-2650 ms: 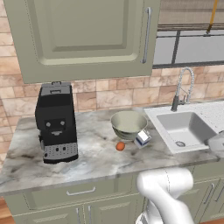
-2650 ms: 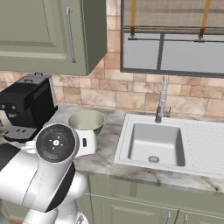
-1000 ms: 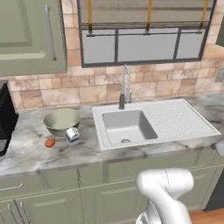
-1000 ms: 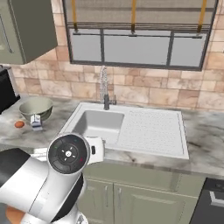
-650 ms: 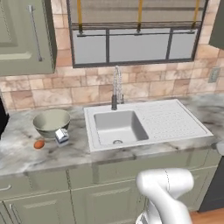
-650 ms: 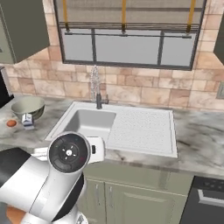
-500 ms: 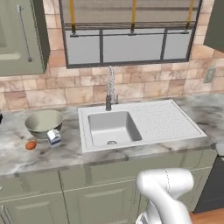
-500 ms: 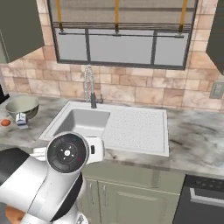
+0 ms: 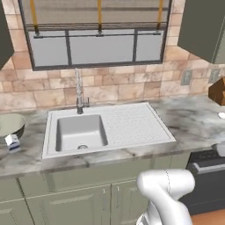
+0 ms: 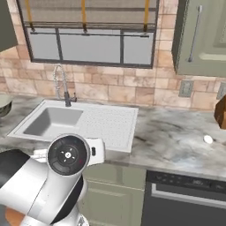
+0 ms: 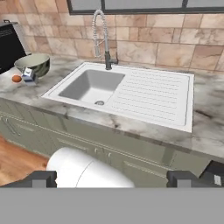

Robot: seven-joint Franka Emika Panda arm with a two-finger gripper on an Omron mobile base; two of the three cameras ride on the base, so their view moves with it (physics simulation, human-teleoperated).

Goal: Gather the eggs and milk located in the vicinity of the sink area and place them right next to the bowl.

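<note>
At nine o'clock the bowl (image 9: 9, 125), milk (image 9: 13, 142) and egg (image 11: 16, 78) slid leftward as I drove right; gripper (image 11: 112, 178) released, empty.

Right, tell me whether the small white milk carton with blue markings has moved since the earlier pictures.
No. The small white milk carton sits right in front of the pale grey-green bowl, left of the white sink, as before. The whole view shifted because the base drove.

Egg (image 11: 16, 78), milk carton (image 11: 29, 75) beside bowl (image 11: 34, 64), left of sink (image 11: 127, 94).
</note>
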